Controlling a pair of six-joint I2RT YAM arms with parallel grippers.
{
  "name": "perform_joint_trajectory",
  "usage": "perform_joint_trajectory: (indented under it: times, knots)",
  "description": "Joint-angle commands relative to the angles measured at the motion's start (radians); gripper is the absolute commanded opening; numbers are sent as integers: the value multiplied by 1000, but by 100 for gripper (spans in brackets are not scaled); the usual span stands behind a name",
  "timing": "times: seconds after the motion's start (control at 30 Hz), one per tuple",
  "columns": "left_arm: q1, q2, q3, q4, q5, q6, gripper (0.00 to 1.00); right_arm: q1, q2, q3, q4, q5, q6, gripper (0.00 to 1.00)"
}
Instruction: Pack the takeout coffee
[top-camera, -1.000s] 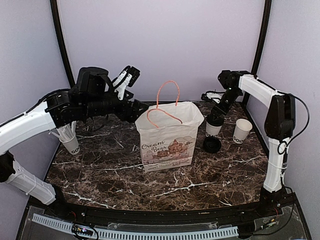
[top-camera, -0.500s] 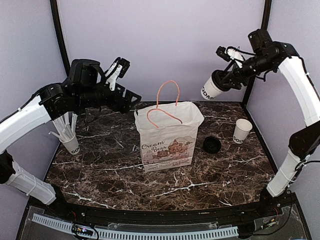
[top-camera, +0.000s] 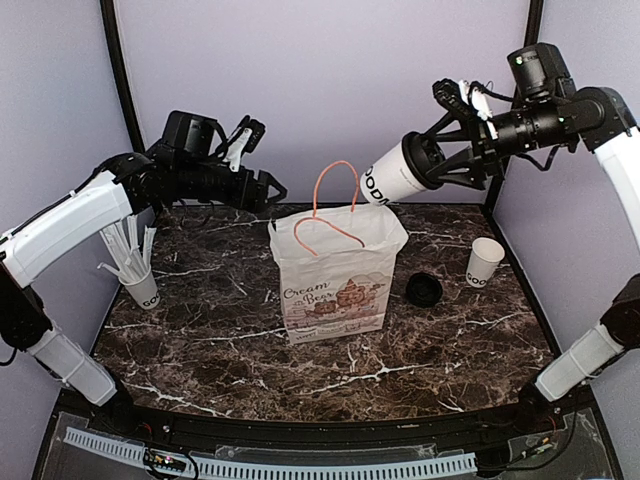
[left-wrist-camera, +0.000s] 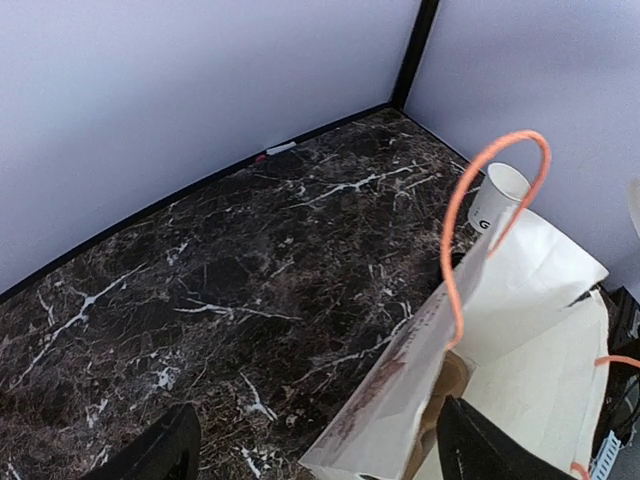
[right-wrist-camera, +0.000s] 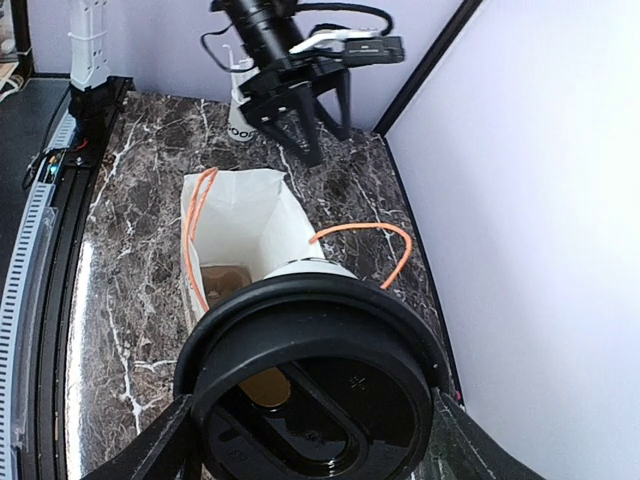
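Right claw pinched the coffee cup from two sides at its wide end, the fingers flanking the black lid; whether they bore on the lid's edge or on the paper just below it could not be told. The cup hung in the air, tipped almost onto its side, base pointing down and leftward at the open mouth of the paper bag, just above the bag's right top edge and beside the orange handles. Left claw was spread and held nothing, hovering near the bag's back-left corner, apart from it. The bag stood upright at mid-desk; a loose lid and an empty cup lay to its right, a cup of straws well to its left. Handling, as judged: the cup was probably light, though its fill could not be seen; its thin wall would dent under a hard squeeze and was stiffest at the rolled rim beneath the lid, so that band was the best place to take hold. The taper would resist slipping there. The lid was only pressed on, so pressure on it, or the tilt, could loosen it or let liquid out. The bag was soft and might tip if nudged.
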Motion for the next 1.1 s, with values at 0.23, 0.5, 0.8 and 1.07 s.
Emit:
perform_joint_trajectory:
  times: [0.23, 0.5, 0.8, 1.07]
  knots:
    - [173, 104, 27, 92, 168, -88, 82, 205, 80, -71, 120, 256, -9, 60]
    - [184, 195, 60, 95, 198, -65, 77, 252, 192, -63, 123, 290, 23, 59]
    - [197, 211, 49, 80, 183, -19, 77, 345, 228, -125, 99, 425, 16, 56]
    - [200, 247, 50, 83, 243, 9, 76, 499, 117, -351, 118, 560, -29, 53]
